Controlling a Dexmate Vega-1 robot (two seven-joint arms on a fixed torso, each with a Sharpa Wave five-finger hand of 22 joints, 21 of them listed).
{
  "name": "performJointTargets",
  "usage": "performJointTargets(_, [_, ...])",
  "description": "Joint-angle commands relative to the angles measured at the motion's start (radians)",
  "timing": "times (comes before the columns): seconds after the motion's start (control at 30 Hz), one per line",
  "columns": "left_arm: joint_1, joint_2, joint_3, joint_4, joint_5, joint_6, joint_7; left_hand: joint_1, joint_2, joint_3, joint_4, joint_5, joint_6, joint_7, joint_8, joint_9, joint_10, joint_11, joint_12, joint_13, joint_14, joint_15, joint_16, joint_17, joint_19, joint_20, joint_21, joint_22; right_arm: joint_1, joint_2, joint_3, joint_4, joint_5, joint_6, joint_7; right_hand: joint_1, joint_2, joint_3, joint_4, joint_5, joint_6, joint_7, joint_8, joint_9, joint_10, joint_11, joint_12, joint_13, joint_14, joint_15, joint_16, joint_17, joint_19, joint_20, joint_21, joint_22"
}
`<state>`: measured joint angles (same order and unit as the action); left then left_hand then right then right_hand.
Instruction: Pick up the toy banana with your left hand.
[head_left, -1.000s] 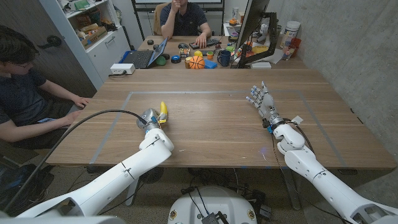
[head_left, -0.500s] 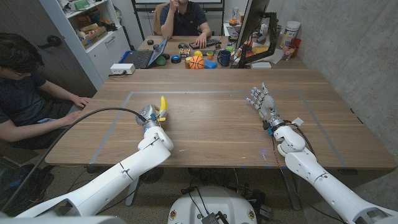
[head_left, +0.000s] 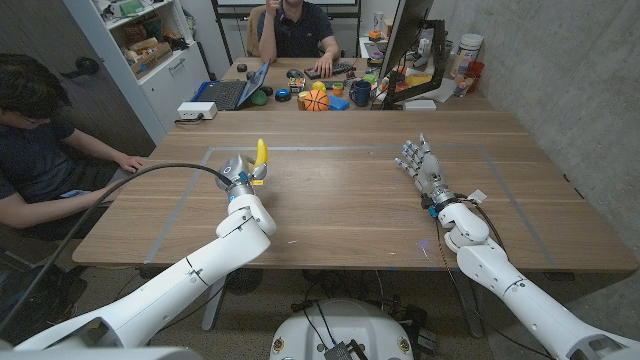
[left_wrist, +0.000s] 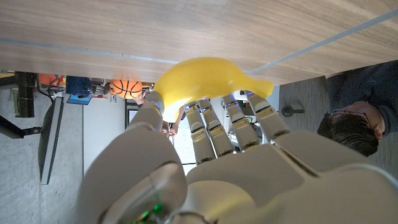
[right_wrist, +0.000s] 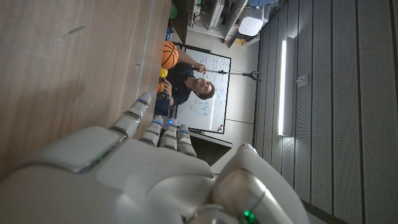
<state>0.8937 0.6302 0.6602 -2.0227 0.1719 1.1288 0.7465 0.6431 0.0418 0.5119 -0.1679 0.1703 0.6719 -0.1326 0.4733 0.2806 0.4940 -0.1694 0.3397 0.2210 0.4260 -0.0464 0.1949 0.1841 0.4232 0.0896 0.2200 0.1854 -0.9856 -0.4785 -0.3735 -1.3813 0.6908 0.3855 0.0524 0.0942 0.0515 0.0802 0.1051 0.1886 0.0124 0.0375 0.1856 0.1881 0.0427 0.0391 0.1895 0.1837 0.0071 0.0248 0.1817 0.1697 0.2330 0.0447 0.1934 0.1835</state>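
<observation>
Rising a little with each of the three head views, the toy banana (head_left: 262, 152) now stands upright in the left hand (head_left: 241, 174), its yellow tip clear above the fingers and further from the robot than a second ago. The arm has stretched forward and lifted, so the banana looks off the bench (head_left: 330, 215) — I cannot see a gap under it in the head view. In the left wrist view the banana (left_wrist: 208, 81) lies across the fingertips (left_wrist: 205, 118), the thumb closing from one side and the other fingers from the other, with bare wood well beyond it. That reads as a firm grasp, and the pick seems done or nearly so; what remains, in my judgement, is only to keep hold of it as the arm moves on.

The right hand (head_left: 418, 160) has not shifted across the three views — it hovers above the bench well apart from the banana, fingers spread and pointing up, holding nothing.

Further out, a basketball (head_left: 314, 100) sits on the far desk, and a whiteboard (right_wrist: 205, 93) carries handwriting too small to read. No brand or label is legible anywhere.
</observation>
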Motion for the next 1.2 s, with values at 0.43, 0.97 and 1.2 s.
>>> performJointTargets(0.43, [-0.014,0.036,-0.039,-0.077,0.091,-0.070,-0.010,0.005,0.000,0.005,0.012,0.006,0.092,-0.091,0.032,0.001,0.000,-0.004,-0.004,0.002,0.004,-0.073,-0.002,0.003,0.007,0.000,-0.002,0.002,0.017,0.010,-0.012,0.013,-0.013,-0.013,-0.013,0.004,0.000,-0.008,0.003,0.005,-0.007,0.002,0.006,0.002,-0.004,0.008,0.006,0.005,0.001,0.003,0.006,0.004,0.002,0.007,0.007,0.002])
performJointTargets(0.97, [-0.049,0.050,-0.048,-0.113,0.160,-0.089,-0.043,0.000,-0.002,0.001,0.017,0.005,0.092,-0.090,0.029,-0.001,0.001,0.002,-0.009,0.000,0.004,-0.073,-0.002,0.004,0.006,-0.001,-0.003,0.002,0.025,-0.001,-0.008,-0.010,-0.029,-0.008,-0.025,0.005,0.001,-0.010,0.003,0.005,-0.006,0.000,0.007,0.002,-0.004,0.008,0.006,0.005,0.000,0.006,0.006,0.004,0.002,0.008,0.007,0.002])
performJointTargets(1.2, [-0.066,0.050,-0.046,-0.127,0.192,-0.097,-0.057,-0.003,-0.004,0.000,0.018,0.004,0.094,-0.090,0.028,-0.002,0.003,-0.001,-0.010,0.000,0.004,-0.073,-0.002,0.004,0.006,-0.002,-0.003,0.002,0.031,-0.001,-0.007,-0.002,-0.024,-0.009,-0.017,0.005,0.001,-0.011,0.003,0.005,-0.007,0.000,0.006,0.002,-0.004,0.008,0.006,0.005,-0.001,0.005,0.006,0.004,0.002,0.008,0.007,0.002])
